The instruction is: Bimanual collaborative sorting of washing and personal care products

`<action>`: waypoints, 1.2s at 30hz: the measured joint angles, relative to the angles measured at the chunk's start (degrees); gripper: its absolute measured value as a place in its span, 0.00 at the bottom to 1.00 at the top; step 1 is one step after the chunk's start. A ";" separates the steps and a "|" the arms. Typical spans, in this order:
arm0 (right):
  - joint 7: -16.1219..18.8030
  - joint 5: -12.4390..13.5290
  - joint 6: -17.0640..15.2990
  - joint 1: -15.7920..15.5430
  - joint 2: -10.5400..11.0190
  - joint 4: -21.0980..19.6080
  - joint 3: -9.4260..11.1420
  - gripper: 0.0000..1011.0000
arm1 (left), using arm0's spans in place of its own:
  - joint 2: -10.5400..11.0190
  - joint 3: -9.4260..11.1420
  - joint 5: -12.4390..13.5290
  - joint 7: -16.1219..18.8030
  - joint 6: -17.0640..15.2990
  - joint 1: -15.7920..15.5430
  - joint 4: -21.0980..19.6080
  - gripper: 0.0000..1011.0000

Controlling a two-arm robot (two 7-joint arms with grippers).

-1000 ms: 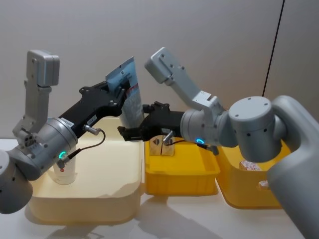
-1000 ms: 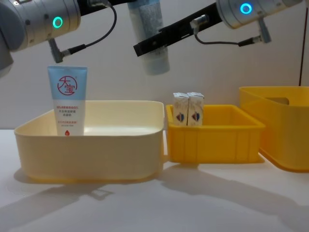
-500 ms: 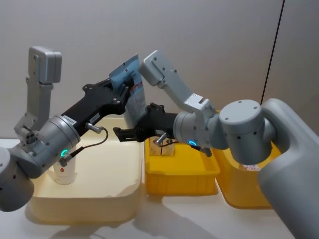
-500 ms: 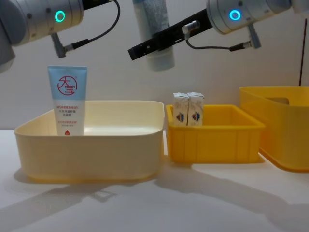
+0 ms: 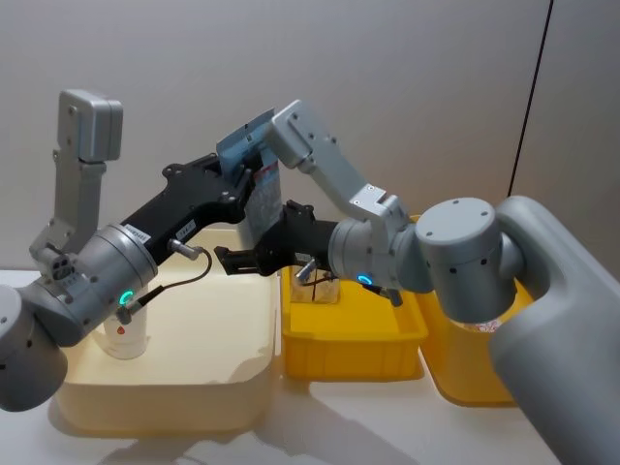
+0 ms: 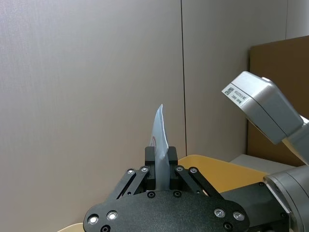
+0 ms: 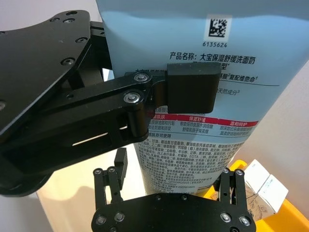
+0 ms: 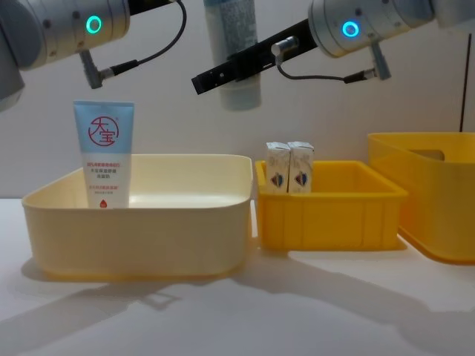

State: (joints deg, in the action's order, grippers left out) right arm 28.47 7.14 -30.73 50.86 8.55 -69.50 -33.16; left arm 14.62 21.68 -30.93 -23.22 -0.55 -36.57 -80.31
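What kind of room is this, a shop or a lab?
Probably a lab or test room rather than a shop: plain grey walls, one white table, plastic bins, and the left tool holding a tube in mid-air.

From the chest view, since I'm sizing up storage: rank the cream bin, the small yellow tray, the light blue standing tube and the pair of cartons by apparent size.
1. Cream bin
2. Small yellow tray
3. Light blue standing tube
4. Pair of cartons
The bin also sits somewhat nearer the camera, which helps it.
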 joint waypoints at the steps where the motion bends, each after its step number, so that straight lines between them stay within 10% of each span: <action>1: -0.03 0.02 0.02 0.01 -0.05 0.06 0.00 0.99 | 0.01 0.02 0.02 0.03 -0.05 -0.02 0.00 0.14; 14: -0.49 0.48 0.43 0.18 -0.70 0.99 0.04 0.98 | 0.11 0.07 0.23 0.14 -0.18 -0.17 0.14 0.14; 25: -0.66 0.65 0.60 0.25 -0.94 1.37 0.10 0.69 | 0.16 0.07 0.33 0.16 -0.24 -0.23 0.21 0.14; 36: -0.71 0.73 0.66 0.29 -1.02 1.49 0.10 0.61 | 0.18 0.06 0.40 0.16 -0.25 -0.26 0.22 0.14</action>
State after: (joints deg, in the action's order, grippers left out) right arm 27.76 7.88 -30.07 51.15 7.53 -68.01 -33.06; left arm 14.80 21.74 -30.52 -23.07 -0.81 -36.83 -80.09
